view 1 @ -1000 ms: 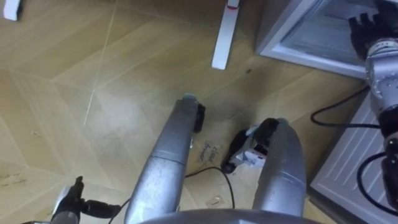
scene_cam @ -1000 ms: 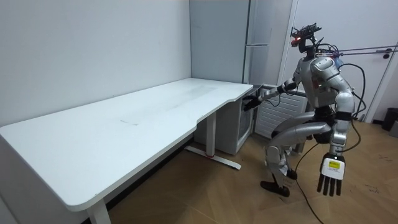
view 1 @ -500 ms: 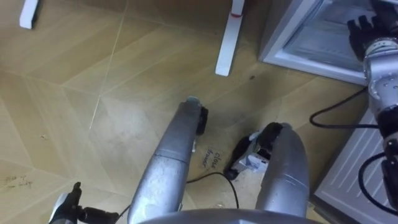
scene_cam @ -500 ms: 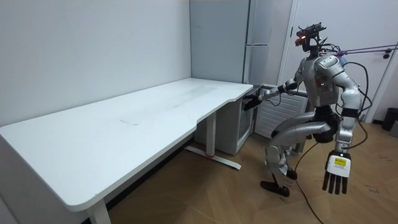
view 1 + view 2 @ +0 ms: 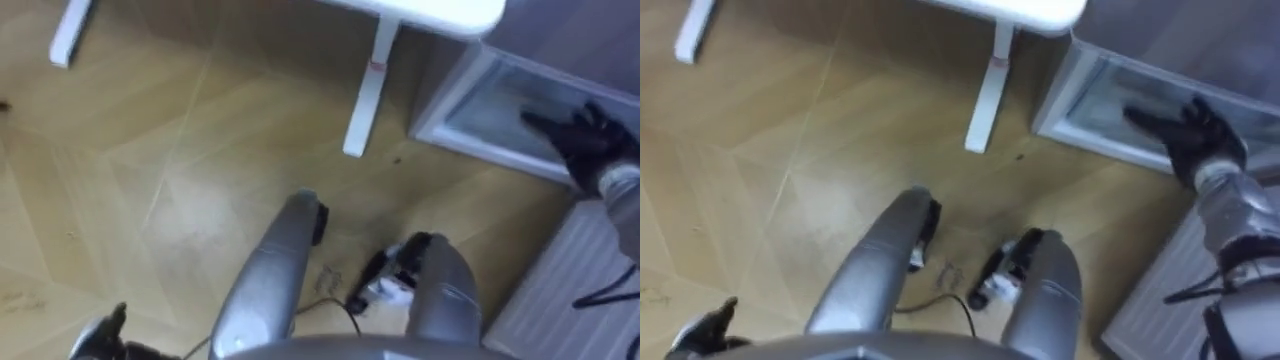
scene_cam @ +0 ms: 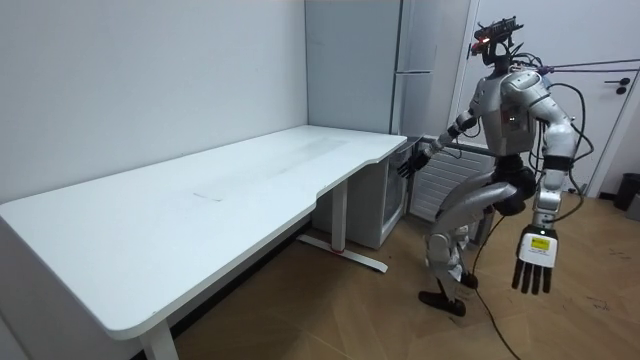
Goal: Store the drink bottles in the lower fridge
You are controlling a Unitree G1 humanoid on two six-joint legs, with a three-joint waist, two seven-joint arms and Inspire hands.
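No drink can be seen. The lower fridge (image 5: 455,135) (image 6: 380,205) is the open lower part of a tall grey fridge with a pale front frame, standing just past the white desk's end. My right hand (image 5: 585,145) (image 5: 1185,135) (image 6: 410,160) is stretched out in front of the fridge's front, fingers spread and holding nothing. Whether it touches the fridge I cannot tell. My left hand (image 6: 533,265) hangs beside my hip with straight fingers, empty; it also shows at the lower left (image 5: 100,340). I stand with bent knees in front of the fridge.
A big white desk (image 6: 200,210) fills the room view's left; its leg (image 5: 365,100) and corner (image 5: 430,12) stand close to the fridge. A white ribbed panel (image 5: 560,290) (image 6: 440,190) is at my right. The fridge's tall grey upper part rises above. The floor is wood.
I have straightened up somewhat and the eye view has shifted. My right hand now shows whole, spread before the fridge. My left arm has swung at my side.
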